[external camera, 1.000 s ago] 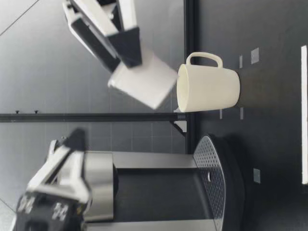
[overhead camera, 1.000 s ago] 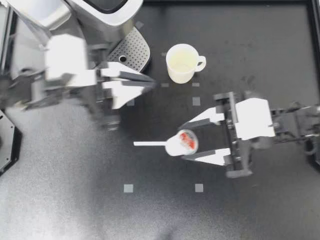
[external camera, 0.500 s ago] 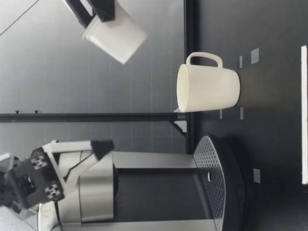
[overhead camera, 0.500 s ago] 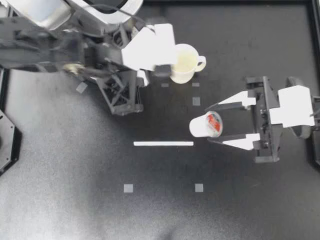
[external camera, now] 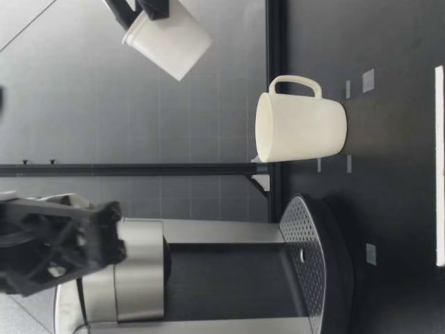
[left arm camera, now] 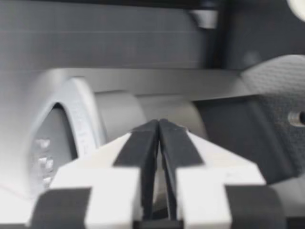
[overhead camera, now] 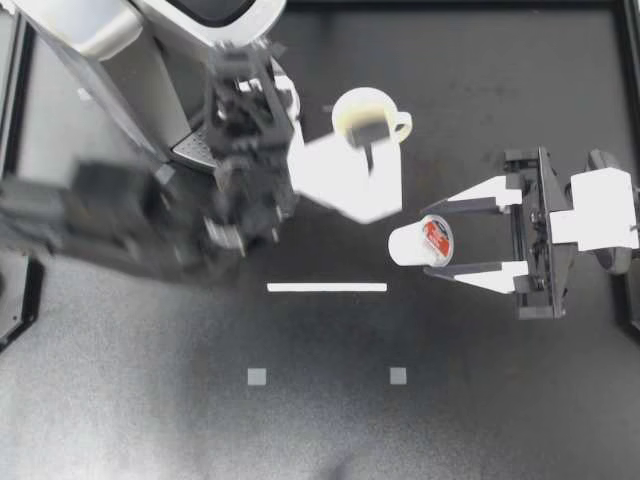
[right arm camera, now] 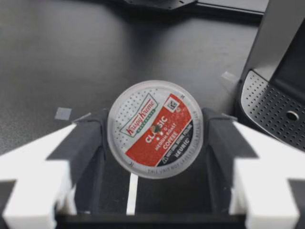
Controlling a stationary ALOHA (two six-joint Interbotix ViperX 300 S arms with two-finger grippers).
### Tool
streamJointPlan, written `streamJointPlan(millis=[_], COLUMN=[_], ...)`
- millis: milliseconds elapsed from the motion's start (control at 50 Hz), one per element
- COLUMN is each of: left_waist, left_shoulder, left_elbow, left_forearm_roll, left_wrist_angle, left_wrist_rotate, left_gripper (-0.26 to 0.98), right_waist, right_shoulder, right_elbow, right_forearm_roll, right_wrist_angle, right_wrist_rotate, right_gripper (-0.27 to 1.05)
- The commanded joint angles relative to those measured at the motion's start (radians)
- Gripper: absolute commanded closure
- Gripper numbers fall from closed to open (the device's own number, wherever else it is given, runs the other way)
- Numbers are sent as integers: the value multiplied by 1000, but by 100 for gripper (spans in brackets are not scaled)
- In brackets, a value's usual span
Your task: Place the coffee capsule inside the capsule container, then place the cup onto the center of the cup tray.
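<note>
My right gripper [overhead camera: 443, 240] is shut on the white coffee capsule [overhead camera: 415, 245], right of the table's middle. The right wrist view shows the red-labelled foil lid [right arm camera: 156, 129] facing the camera, with a dark pad against each side. In the low view the capsule [external camera: 170, 45] hangs high over the table, off to one side of the mug. The cream mug [overhead camera: 365, 115] stands upright behind it, partly covered by my blurred left arm [overhead camera: 250, 150]. My left gripper [left arm camera: 158, 125] is shut and empty, facing the coffee machine's silver body. The perforated cup tray [external camera: 313, 264] lies at the machine's foot.
The coffee machine [overhead camera: 130, 50] fills the back left corner. A white strip [overhead camera: 327, 287] lies on the black table, with small grey tape squares [overhead camera: 257, 376] nearer the front. A black frame [overhead camera: 628, 60] borders the table at the right and back.
My right gripper has carried the capsule to the right. My left arm has swung back toward the machine's front.
</note>
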Motion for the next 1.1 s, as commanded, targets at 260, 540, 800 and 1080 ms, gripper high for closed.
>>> streamJointPlan(millis=[260,540,800,1080], left_waist=[0,0,8,48], left_shoulder=[-26,-31,-48,-58], left_elbow=[129,189,218,238], left_forearm_roll=[204,284,318,327], left_wrist_angle=[25,28,25,14], left_wrist_rotate=[-103,-124,-127,-127], left_gripper=[59,59,59,59], right_waist=[-6,-6,-6,-6], right_shoulder=[-9,-3,-3,-5], right_elbow=[-6,-6,-6,-6], right_forearm_roll=[-2,-2,-2,0], right_wrist_angle=[-18,-29,-40,-44], right_wrist_rotate=[-2,-3,-2,-2], right_gripper=[25,25,25,25])
